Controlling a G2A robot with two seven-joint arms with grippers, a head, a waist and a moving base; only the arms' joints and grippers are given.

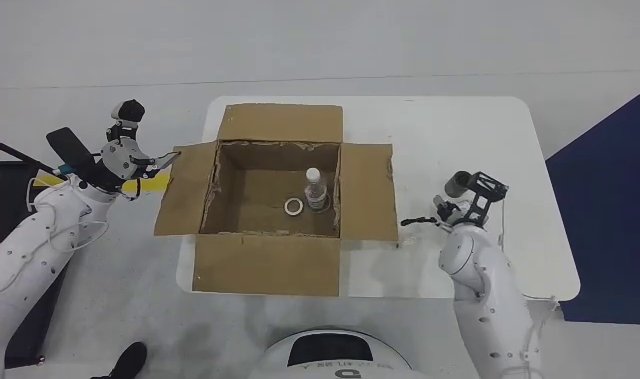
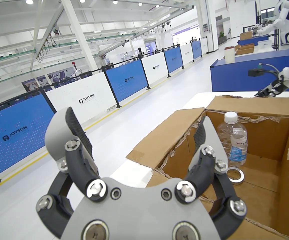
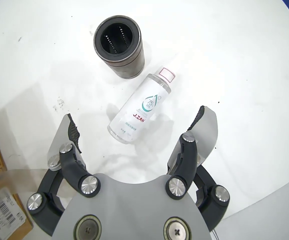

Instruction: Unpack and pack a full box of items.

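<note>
My left gripper (image 2: 136,116) hangs released just outside the box's (image 2: 249,106) left flap. It points up past the water bottle (image 2: 233,138) and metal ring (image 2: 235,176) inside, which I judge are already packed. My right gripper (image 3: 136,116), spread and holding nothing, hovers beyond the box's right flap over the lying spray bottle (image 3: 139,108) and the upright cylinder (image 3: 119,48).

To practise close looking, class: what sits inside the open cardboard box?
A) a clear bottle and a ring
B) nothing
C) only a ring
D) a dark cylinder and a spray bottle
A: the clear bottle stands upright on the floor of the cardboard box, with the ring lying beside it.
</note>
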